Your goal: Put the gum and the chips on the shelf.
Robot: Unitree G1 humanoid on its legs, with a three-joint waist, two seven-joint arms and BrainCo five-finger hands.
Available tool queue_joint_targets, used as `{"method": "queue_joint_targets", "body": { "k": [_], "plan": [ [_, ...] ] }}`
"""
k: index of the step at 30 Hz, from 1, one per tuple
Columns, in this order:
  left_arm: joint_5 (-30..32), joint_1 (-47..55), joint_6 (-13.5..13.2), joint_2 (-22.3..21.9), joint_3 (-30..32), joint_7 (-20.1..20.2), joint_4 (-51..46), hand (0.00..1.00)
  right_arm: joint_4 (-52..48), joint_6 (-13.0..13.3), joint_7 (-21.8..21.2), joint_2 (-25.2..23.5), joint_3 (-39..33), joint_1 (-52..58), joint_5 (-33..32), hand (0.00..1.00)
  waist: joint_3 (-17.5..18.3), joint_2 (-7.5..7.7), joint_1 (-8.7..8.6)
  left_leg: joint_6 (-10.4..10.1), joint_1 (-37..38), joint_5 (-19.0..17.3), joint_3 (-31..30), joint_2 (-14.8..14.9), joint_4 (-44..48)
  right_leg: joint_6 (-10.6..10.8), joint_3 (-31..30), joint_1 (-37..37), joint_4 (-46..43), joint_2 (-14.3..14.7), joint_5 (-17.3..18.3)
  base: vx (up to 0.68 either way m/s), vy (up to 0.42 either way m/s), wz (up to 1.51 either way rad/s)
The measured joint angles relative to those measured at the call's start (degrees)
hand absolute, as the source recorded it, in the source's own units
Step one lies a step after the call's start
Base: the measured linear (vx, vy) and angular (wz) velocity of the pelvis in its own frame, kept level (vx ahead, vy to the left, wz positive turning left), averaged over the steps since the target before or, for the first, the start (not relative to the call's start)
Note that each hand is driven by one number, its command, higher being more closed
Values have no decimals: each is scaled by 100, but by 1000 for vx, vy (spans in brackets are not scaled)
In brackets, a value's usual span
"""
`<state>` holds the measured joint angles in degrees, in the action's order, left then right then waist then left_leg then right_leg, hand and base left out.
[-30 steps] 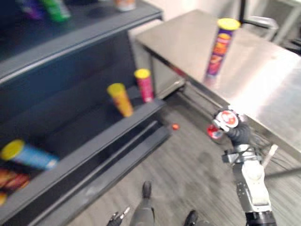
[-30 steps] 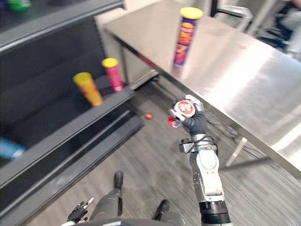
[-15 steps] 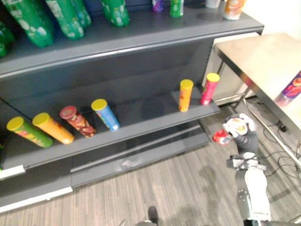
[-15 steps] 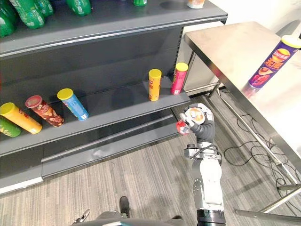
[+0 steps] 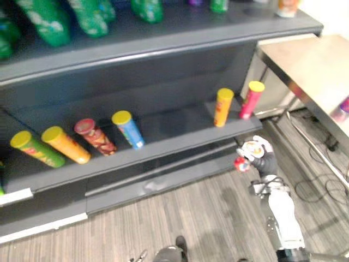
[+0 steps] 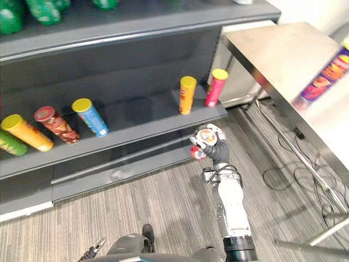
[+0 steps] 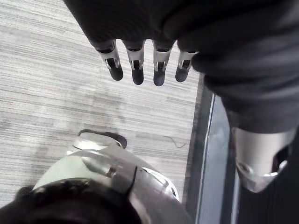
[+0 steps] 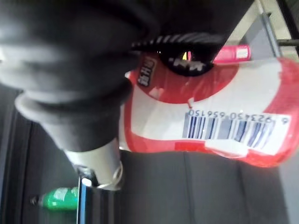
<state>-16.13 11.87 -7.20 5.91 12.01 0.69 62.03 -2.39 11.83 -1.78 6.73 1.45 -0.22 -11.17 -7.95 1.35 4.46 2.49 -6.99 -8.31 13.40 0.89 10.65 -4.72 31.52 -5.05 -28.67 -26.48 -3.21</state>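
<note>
Right hand [image 6: 219,152] curled round a red-and-white plastic gum tub [image 6: 204,140], apparently just before the dark grey metal shelf [image 6: 147,123]; left hand [image 7: 136,70] hangs, fingers relaxed.

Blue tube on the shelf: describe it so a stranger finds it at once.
On the dark grey unit's lower shelf, lidded tubes sit in a row. The blue tube is just right of the dark red tube, with a wide gap before the orange tube further right. It is the only blue one, capped in yellow.
</note>
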Motion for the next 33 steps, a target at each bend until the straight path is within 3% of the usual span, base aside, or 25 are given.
{"method": "queue_joint_targets", "body": {
  "k": [1, 2, 3, 4, 6, 7, 8, 12, 15, 21, 28, 33],
  "plan": [
    [208, -83, 25, 109, 11, -72, 185, 0, 49, 7, -11, -121, 122, 32, -4, 100, -66, 115, -249, 51, 498, 37, -1244, -159, -148, 774, -2511, -596, 691, 1618, 1125, 685, 159, 339],
    [274, -82, 17, 115, 83, -95, 157, 0, 51, 5, -13, -125, 122, 44, -4, 100, -78, 119, -246, 4, 613, 8, -1231, -186, -167, 988, -2509, -588, 996, 1656, 930, 686, 30, 324],
    [296, -73, 18, 160, 95, -98, 150, 0, 37, 6, -13, -152, 122, 28, -4, 100, -76, 201, -232, -96, 685, -55, -1192, -250, -169, 1077, -2534, -606, 1304, 1652, 389, 239, -59, 65],
    [303, -71, 18, 196, 119, -98, 144, 0, 25, 9, -15, -171, 123, 15, -4, 100, -96, 275, -215, -146, 728, -87, -1155, -300, -172, 1056, -2542, -647, 1345, 1648, 234, 178, -95, 20],
    [343, -48, 15, 88, 176, -140, 135, 0, -21, 12, -9, -216, 123, -44, -4, 100, -60, 192, -92, -256, 585, -165, -1151, -150, -147, 989, -2884, -663, 1418, 1831, 309, 110, -91, -4],
    [345, -51, 0, 35, 210, -142, 141, 0, -49, 10, -4, -252, 103, -11, -5, 100, -66, 156, -164, -304, 545, -196, -1352, -77, -228, 987, -2992, -560, 1668, 1933, 316, 134, -136, 54],
    [342, -101, 0, 35, 351, -142, 177, 0, -112, 8, -11, -257, 28, 114, -9, 100, -68, 149, -277, -338, 507, -177, -1616, -12, -240, 988, -2717, -314, 2025, 1962, 324, 164, -155, 79],
    [400, -150, 21, -58, 592, -145, 156, 0, -177, 21, -28, -218, -119, 267, -15, 100, 3, 144, -266, -640, 527, 74, -1993, 200, -532, 931, -2159, 64, 2493, 2108, 359, 82, -147, 71],
    [563, -196, 23, -93, 580, -153, 131, 0, -193, 21, -76, -212, -131, 307, -14, 100, 52, 67, -284, -716, 526, 350, -1993, 307, -939, 882, -1900, 60, 2624, 2143, 389, -13, -131, 47],
    [782, -170, 24, -92, 519, -158, 136, 0, -195, 19, -136, -217, -88, 576, -16, 100, 196, 34, -281, -746, 662, 523, -1411, 407, -1264, 887, -1932, 141, 2670, 2127, 373, -83, -15, 1],
    [849, -230, 27, -75, 403, -180, 258, 0, -278, 19, -255, -218, 146, 749, -26, 100, 287, -19, -307, -708, 963, 541, -347, 393, -1453, 935, -2853, 7, 2987, 2215, 26, -23, 34, -62],
    [854, -351, 31, -71, 413, -200, 417, 0, -367, 17, -362, -213, 500, 756, -114, 100, 323, -95, -452, -731, 1179, 435, 378, 406, -1457, 949, -3540, -136, 3011, 2358, -114, 19, 23, -71]
  ]
}}
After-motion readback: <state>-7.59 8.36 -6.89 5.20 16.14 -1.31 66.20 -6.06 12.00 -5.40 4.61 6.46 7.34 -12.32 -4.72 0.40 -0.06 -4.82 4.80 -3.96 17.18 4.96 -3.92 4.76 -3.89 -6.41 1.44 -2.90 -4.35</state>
